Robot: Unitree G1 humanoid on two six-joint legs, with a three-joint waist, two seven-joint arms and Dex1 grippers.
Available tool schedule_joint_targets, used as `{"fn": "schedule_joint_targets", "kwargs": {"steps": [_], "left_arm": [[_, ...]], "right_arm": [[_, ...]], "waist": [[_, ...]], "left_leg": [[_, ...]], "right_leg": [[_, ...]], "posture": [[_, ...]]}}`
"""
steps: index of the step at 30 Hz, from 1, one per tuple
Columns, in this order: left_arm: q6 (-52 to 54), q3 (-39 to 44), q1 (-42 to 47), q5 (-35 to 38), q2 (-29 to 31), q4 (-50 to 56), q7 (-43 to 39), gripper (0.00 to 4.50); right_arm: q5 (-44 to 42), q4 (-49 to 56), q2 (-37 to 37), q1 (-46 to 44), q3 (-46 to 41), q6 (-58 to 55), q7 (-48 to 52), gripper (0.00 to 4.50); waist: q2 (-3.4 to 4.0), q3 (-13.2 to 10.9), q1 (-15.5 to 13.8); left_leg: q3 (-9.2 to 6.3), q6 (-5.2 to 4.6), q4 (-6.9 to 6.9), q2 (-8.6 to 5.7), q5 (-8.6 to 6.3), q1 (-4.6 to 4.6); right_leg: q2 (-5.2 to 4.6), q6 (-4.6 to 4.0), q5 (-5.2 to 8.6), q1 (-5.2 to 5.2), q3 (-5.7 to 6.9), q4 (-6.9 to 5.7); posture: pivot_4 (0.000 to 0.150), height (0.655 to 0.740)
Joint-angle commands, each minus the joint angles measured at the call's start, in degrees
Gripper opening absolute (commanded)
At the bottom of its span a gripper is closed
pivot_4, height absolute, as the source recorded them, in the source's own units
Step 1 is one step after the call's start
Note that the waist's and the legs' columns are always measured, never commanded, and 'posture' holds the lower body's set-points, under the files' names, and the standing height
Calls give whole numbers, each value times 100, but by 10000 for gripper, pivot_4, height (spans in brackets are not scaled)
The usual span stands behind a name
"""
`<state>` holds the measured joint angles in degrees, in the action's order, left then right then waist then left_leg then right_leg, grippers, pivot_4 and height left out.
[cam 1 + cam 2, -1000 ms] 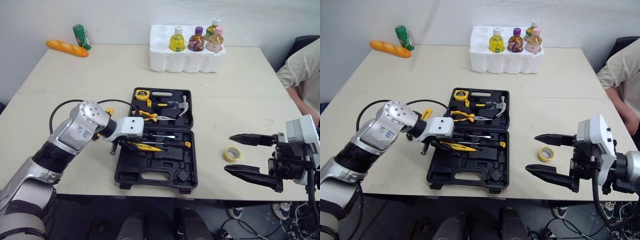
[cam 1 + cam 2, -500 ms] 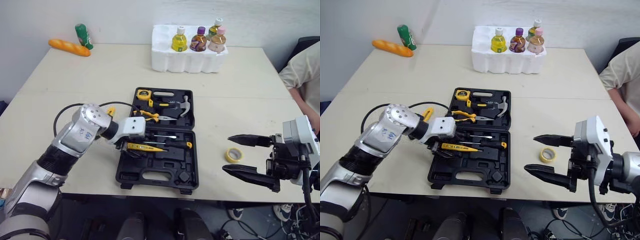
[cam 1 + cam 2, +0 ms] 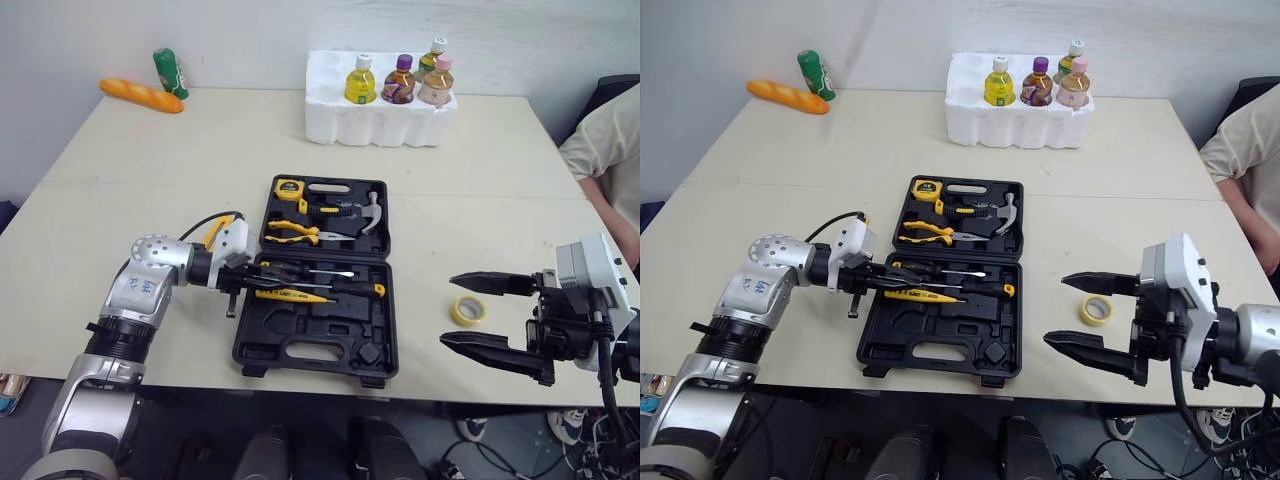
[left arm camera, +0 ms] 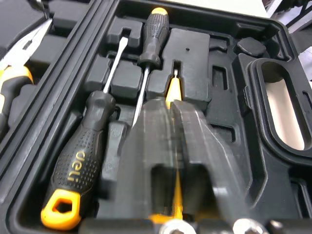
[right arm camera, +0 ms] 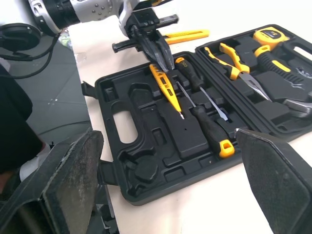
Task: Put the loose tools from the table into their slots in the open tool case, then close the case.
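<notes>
The black tool case (image 3: 316, 345) lies open at the table's middle. Its lid half holds a tape measure (image 3: 286, 187), pliers (image 3: 290, 232) and a hammer (image 3: 370, 212). Two black screwdrivers (image 3: 335, 281) rest in the near half. My left gripper (image 3: 262, 281) reaches in low from the case's left side, shut just above a yellow tester screwdriver (image 4: 173, 87) that lies along the near half beside them. A yellow utility knife (image 5: 187, 34) lies on the table left of the case. A yellow tape roll (image 3: 465, 309) sits right of the case, and my right gripper (image 3: 448, 311) stands open above the table.
A white foam tray (image 3: 375, 120) with several bottles stands at the back of the table. A bread loaf (image 3: 140, 95) and a green can (image 3: 168, 72) lie at the far left corner. A person's arm (image 3: 605, 150) shows at the right edge.
My left arm has shifted and its wrist has turned, with the yellow tester lying in the near half. The right gripper has barely moved.
</notes>
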<state>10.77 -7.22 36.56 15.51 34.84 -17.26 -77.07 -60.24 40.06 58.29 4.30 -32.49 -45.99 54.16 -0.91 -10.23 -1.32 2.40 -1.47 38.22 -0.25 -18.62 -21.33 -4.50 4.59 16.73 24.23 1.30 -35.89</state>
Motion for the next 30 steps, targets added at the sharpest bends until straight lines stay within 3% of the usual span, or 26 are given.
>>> {"fn": "schedule_joint_targets", "kwargs": {"steps": [1, 10, 15, 24, 30], "left_arm": [[-139, 6, -76, -27, -12, 58, 6, 160], [-957, -724, -119, -1245, 148, -942, 346, 160], [-1124, -813, -292, -1121, 131, -863, 110, 160], [-347, -538, -442, -926, 75, -592, 366, 160], [-451, -802, -649, -1241, 28, -811, 342, 160]], "right_arm": [[-119, 7, 78, -92, -73, 47, 16, 45000], [-96, -16, 65, -137, -13, -11, -29, 45000], [-52, -12, 12, -52, 36, -9, -80, 45000], [116, -136, 26, 49, 105, 65, -19, 45000], [206, -326, 84, -182, 302, 91, 68, 45000]], "waist": [[0, 0, 13], [6, 14, 5], [29, 36, 58], [40, 44, 113], [66, 60, 134]], "left_leg": [[0, 0, -1, 0, 0, 0], [0, -1, -4, 0, -1, 27], [-2, -8, -21, 6, -26, 108], [-8, -5, -23, 8, -29, 110], [-10, -5, -24, 8, -29, 110]], "right_leg": [[0, 0, 0, 0, -1, 0], [-1, 0, 0, -23, -1, 4], [-3, -4, 3, -101, -3, 23], [-7, -5, 4, -103, -3, 26], [-10, -6, 4, -103, -2, 28]], "posture": [[1500, 7367], [1500, 7367], [1500, 7367], [1500, 7367], [1500, 7367]]}}
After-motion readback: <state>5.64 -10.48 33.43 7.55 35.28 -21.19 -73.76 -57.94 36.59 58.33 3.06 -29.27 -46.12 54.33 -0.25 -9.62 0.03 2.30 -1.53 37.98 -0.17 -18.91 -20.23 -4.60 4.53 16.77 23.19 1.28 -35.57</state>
